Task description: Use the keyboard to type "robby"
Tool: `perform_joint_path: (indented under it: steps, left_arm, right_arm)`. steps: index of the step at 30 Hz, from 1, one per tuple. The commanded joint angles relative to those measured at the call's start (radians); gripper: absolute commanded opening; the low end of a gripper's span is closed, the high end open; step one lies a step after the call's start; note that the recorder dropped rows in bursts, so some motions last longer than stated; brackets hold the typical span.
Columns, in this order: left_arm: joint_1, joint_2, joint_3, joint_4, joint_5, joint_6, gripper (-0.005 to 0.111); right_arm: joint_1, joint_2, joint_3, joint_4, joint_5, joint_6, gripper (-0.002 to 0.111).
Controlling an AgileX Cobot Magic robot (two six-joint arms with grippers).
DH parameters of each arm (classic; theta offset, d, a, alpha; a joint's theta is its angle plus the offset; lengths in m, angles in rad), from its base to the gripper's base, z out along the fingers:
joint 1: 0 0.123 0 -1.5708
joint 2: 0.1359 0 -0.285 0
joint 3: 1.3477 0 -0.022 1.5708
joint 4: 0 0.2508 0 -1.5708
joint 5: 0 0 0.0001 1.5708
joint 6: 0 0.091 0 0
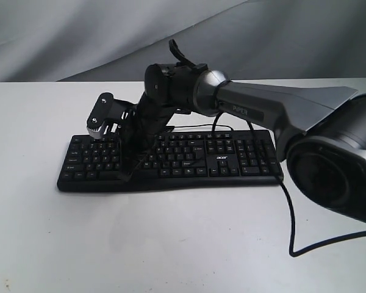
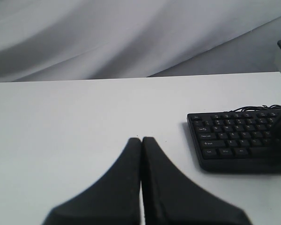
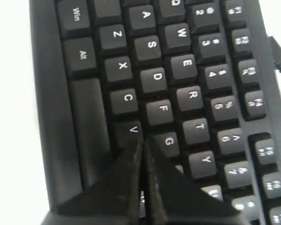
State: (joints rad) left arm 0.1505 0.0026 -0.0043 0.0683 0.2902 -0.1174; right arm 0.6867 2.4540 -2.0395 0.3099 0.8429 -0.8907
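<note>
The black keyboard (image 1: 171, 160) with white legends lies flat on the white table, its thin cable running off its back edge. My right gripper (image 1: 129, 173) reaches across from the right and points down at the keyboard's left half. In the right wrist view this gripper (image 3: 143, 140) is shut, its tips down between the V and G keys of the keyboard (image 3: 187, 93); the key under them is hidden. My left gripper (image 2: 141, 139) is shut on nothing and hovers over bare table, apart from the keyboard's left end (image 2: 239, 140). The left gripper does not show in the exterior view.
The right arm's cable (image 1: 293, 226) loops over the table at the front right. The right arm's grey forearm (image 1: 274, 107) spans above the keyboard's right half. A grey cloth backdrop (image 1: 79, 36) hangs behind the white table (image 1: 171, 244).
</note>
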Motion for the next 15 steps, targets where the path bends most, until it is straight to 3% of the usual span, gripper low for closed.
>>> perform_joint_path:
  steps: [1,15]
  left_arm:
    - [0.002,-0.003,0.004,-0.008,-0.005,-0.004,0.001]
    - [0.002,-0.003,0.004,-0.008,-0.005,-0.004,0.001]
  right_arm:
    - [-0.008,-0.042,-0.004,-0.009,-0.002,0.004,0.000]
    - [-0.010,0.007,-0.004,0.025,0.003,0.004,0.000]
